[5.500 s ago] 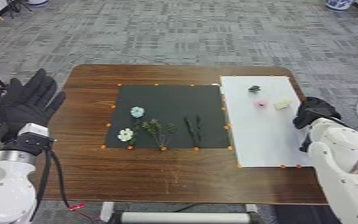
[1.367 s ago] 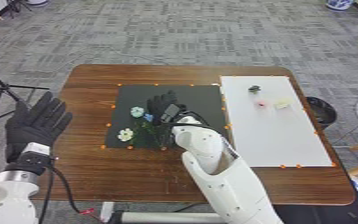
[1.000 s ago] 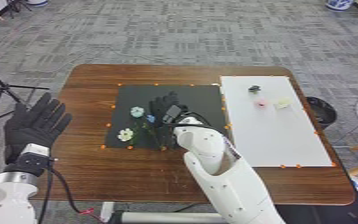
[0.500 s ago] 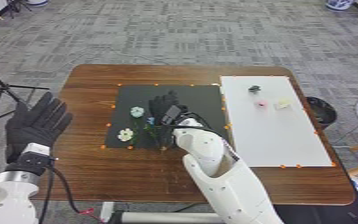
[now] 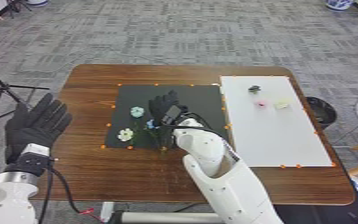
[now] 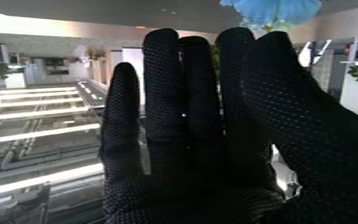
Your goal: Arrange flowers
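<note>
Two robot hands and several flowers on one brown wooden table [image 5: 78,165], head view. Item: left hand [image 5: 35,127], black fabric glove, at the table's left edge, fingers straight and slightly parted, holding nothing. Item: right hand [image 5: 165,107], same glove, over a black rectangular mat [image 5: 189,91] edged with small orange markers, its fingers extended. Item: blue flower [image 5: 151,122], green-stemmed, on the mat side, just beside the right hand. Items: pale blue flower [image 5: 137,111] and, nearer the robot, white flower [image 5: 125,134], both at the mat's left portion. Adjoining the mat on the right: white rectangular board [image 5: 278,140], bearing a dark green sprig [image 5: 254,89], a small pink flower [image 5: 262,104] and a pale yellow flower [image 5: 282,105]. Beyond the table's right edge: round black bin [image 5: 322,111]. Right wrist view: right hand, fingers straight and close together, thumb alongside, not clenched; blue petals just past the tips. Whether the stem is pinched cannot be told.
</note>
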Available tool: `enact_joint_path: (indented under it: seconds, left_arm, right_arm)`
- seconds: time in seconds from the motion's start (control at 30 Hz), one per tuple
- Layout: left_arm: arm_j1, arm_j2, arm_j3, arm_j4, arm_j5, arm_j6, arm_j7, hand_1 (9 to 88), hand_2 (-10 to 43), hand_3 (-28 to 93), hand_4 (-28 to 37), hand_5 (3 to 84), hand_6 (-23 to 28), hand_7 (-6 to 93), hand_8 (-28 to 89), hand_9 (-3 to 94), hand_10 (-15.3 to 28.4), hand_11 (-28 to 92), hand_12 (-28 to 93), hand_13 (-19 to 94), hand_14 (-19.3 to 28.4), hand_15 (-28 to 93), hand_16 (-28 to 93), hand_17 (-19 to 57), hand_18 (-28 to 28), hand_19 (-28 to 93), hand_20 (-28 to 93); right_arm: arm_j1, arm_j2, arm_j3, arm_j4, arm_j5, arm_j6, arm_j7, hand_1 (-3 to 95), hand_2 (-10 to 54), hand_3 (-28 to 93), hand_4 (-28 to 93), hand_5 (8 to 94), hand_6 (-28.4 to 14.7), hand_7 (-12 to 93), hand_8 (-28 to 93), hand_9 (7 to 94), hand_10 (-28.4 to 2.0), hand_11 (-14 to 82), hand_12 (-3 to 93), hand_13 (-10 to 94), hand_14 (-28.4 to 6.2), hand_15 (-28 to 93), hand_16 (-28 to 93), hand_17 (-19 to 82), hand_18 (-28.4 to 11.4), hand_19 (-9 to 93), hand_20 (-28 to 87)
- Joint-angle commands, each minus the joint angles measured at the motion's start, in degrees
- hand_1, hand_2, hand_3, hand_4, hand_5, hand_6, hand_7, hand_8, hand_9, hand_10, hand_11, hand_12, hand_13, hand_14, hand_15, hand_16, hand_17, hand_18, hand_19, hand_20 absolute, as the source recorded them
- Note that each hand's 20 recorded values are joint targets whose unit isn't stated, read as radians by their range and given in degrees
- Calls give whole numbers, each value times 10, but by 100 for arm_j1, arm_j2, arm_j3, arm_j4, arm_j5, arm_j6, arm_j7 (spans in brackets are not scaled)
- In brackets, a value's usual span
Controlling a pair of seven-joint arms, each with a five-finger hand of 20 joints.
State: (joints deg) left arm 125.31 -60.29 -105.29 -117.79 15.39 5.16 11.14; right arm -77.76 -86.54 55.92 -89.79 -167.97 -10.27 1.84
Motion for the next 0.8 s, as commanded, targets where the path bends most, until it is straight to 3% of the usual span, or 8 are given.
enact_joint_path:
  seconds: [0.03, 0.07, 0.13, 0.3, 0.4, 0.53, 0.67, 0.8]
  left_arm:
    - [39, -99, -50, -12, 12, -104, 8, 271, 173, 625, -283, 386, 88, 79, -91, 297, 145, 158, 50, 202, 127, 159, -65, -90, 131, 360, 35]
    - [5, -111, -44, 0, 41, -107, 1, 269, 173, 626, -283, 386, 88, 80, -91, 296, 143, 157, 49, 202, 126, 159, -65, -90, 131, 359, 35]
    - [-11, -143, -46, -55, 102, -56, 9, 268, 173, 626, -283, 383, 85, 79, -91, 295, 142, 156, 49, 201, 122, 156, -65, -89, 131, 358, 35]
    - [-202, -24, 13, -39, 274, -87, 23, 265, 173, 629, -283, 384, 70, 80, -94, 296, 134, 150, 46, 201, 114, 146, -66, -87, 129, 351, 33]
    - [-327, 157, 95, 34, 238, -43, 76, 263, 174, 630, -283, 382, 71, 78, -95, 297, 132, 147, 45, 203, 111, 139, -66, -85, 127, 346, 32]
    - [-429, 338, 81, 41, 222, 49, 136, 261, 173, 634, -283, 379, 73, 76, -93, 291, 132, 145, 45, 203, 110, 137, -65, -81, 122, 339, 30]
    - [-597, 403, 153, 67, 189, 84, 204, 261, 172, 636, -283, 379, 74, 76, -92, 289, 131, 143, 45, 203, 110, 137, -64, -80, 120, 338, 30]
    - [-592, 425, 118, 52, 206, 16, 199, 258, 173, 645, -283, 379, 74, 77, -92, 289, 131, 145, 47, 203, 110, 138, -64, -79, 120, 340, 31]
  right_arm:
    - [108, 263, 335, -693, 665, -305, 364, 444, -95, 819, -283, 653, -6, 197, -162, 613, -127, 155, 141, 503, -122, 452, 155, 165, -218, 690, 104]
    - [118, 378, 390, -820, 866, -319, 551, 433, -95, 817, -283, 641, -11, 190, -159, 601, -131, 150, 141, 499, -125, 458, 157, 168, -220, 705, 112]
    - [144, 565, 723, -896, 1242, -214, 413, 425, -95, 818, -283, 625, -17, 183, -154, 588, -139, 145, 142, 488, -130, 464, 158, 174, -222, 718, 121]
    - [316, 1160, 1312, -812, 1657, 168, 814, 425, -95, 828, -283, 611, -16, 183, -146, 573, -138, 138, 145, 475, -129, 462, 155, 175, -217, 712, 124]
    - [202, 1587, 1797, -907, 1864, -421, 757, 425, -95, 830, -283, 592, -22, 177, -145, 556, -138, 129, 145, 462, -131, 456, 154, 170, -214, 708, 126]
    - [-115, 1930, 2154, -1022, 1708, -684, 1003, 413, -95, 832, -283, 545, -33, 166, -137, 509, -147, 117, 146, 418, -140, 451, 152, 158, -211, 695, 130]
    - [-458, 2145, 2458, -1140, 1720, -791, 1341, 410, -95, 830, -283, 522, -42, 155, -133, 487, -151, 107, 145, 399, -147, 435, 145, 155, -212, 693, 133]
    - [-759, 2108, 2691, -1047, 765, -934, 931, 438, -95, 827, -282, 504, -50, 143, -128, 479, -153, 107, 146, 390, -145, 433, 142, 156, -212, 692, 136]
